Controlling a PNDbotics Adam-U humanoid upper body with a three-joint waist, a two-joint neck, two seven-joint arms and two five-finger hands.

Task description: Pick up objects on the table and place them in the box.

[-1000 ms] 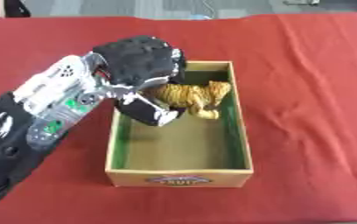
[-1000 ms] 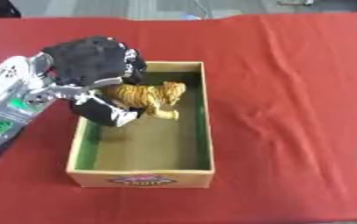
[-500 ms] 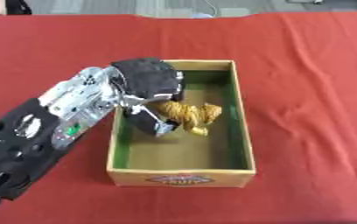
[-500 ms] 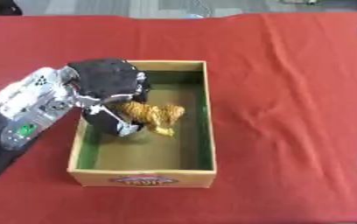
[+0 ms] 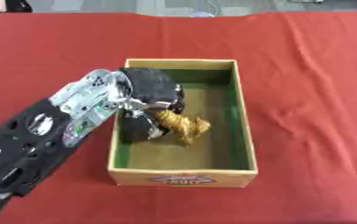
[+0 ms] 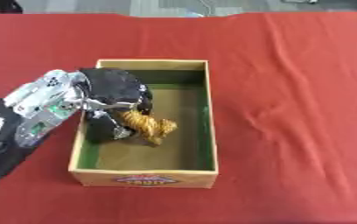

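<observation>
Left eye view: the robot's black left hand (image 5: 147,87), fingers curled around a small tan, striped toy animal (image 5: 181,126), lowers it inside the open wooden box with green inner walls (image 5: 241,118) on the red tablecloth (image 5: 304,78), the placing step apparently lacking only release and withdrawal.
</observation>
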